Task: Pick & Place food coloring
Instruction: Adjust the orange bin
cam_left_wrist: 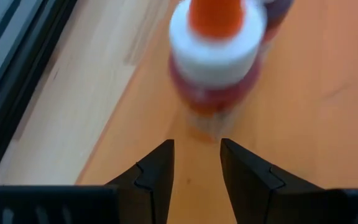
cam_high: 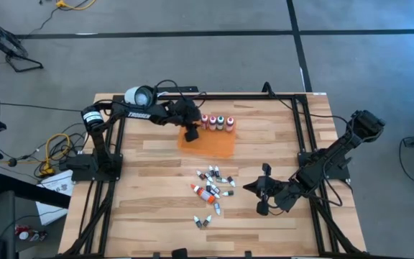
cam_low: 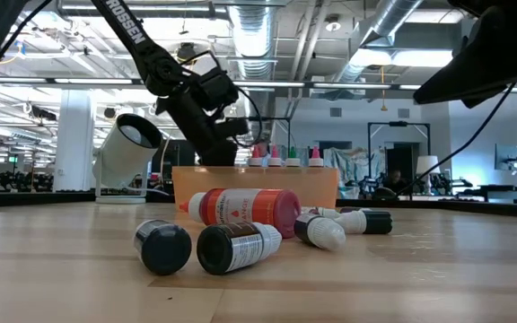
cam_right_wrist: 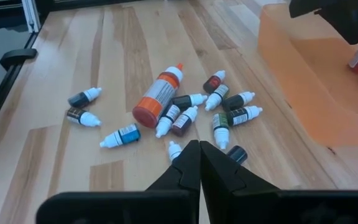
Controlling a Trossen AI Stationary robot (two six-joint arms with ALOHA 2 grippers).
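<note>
Four small bottles (cam_high: pixel 216 123) stand upright in a row on the far edge of the flat orange tray (cam_high: pixel 210 146). They also show in the low view (cam_low: pixel 285 159). My left gripper (cam_high: pixel 191 135) is open over the tray. Its fingers (cam_left_wrist: pixel 196 146) are just short of a red bottle with a white cap and orange tip (cam_left_wrist: pixel 215 59) and do not touch it. Many small vials and one larger orange bottle (cam_right_wrist: pixel 157 96) lie on their sides on the table (cam_high: pixel 210 188). My right gripper (cam_right_wrist: pixel 199 149) is shut and empty to the right of this pile (cam_high: pixel 256 188).
A white cylindrical lamp head (cam_high: pixel 139 95) sits at the table's far left beside my left arm. Black frame rails (cam_high: pixel 300 137) run along the table's left and right sides. Bare wood lies between the tray and the pile and toward the near edge.
</note>
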